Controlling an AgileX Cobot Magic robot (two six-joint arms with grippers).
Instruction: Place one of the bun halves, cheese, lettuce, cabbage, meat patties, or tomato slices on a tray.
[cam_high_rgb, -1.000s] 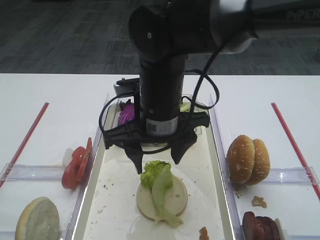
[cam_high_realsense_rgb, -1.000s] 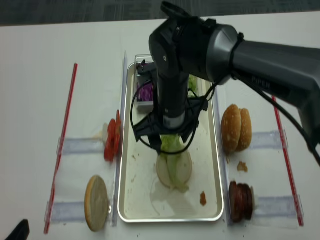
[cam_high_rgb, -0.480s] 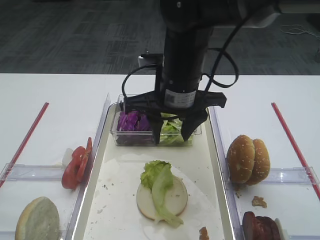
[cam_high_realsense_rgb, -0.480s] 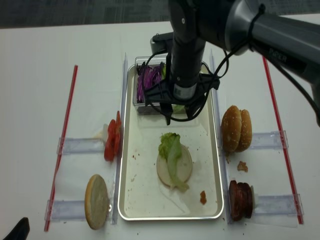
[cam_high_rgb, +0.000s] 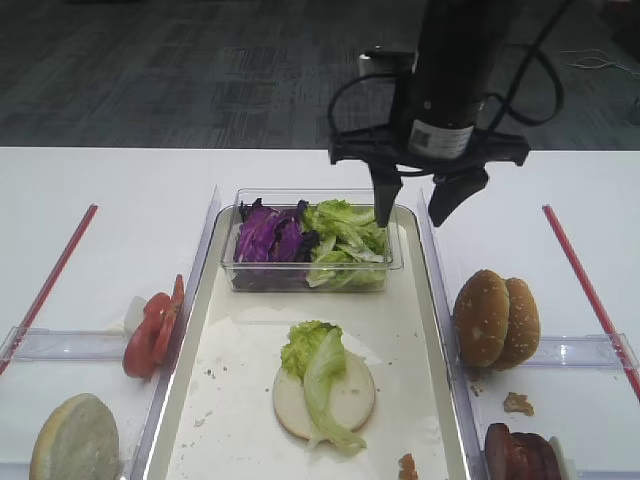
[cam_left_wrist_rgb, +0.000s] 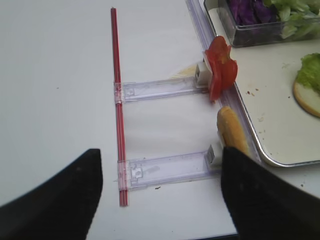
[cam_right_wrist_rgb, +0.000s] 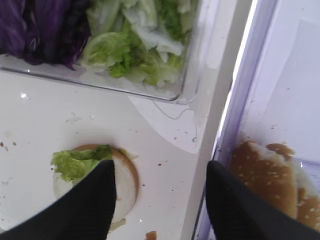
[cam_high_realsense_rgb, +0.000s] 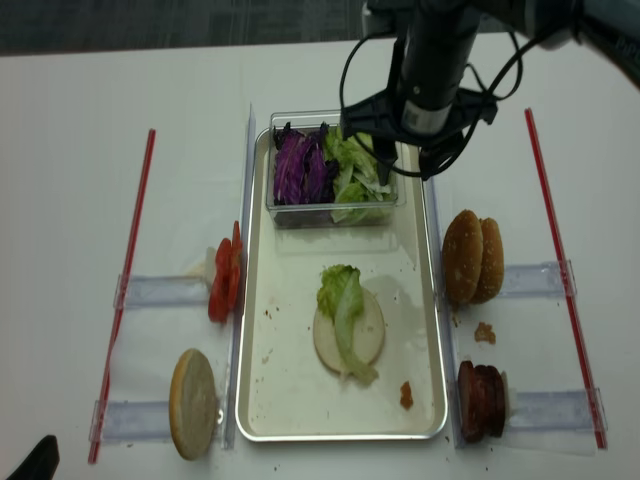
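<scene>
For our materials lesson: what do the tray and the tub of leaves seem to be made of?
Tray: probably metal, since its raised rim shines; it is cream inside. Tub: clear plastic by the look of it, as the cabbage and lettuce show through its walls.

We see the right gripper (cam_high_rgb: 412, 208) no longer low over the lettuce (cam_high_rgb: 322, 372) on the bun half (cam_high_rgb: 325, 397); it now sits higher and farther back, above the right rim of the tray (cam_high_rgb: 434, 330) beside the clear tub (cam_high_rgb: 310, 245). Its jaws stand apart with nothing between them. The tub's cabbage (cam_high_rgb: 272, 237) and green leaves now show fully.
</scene>
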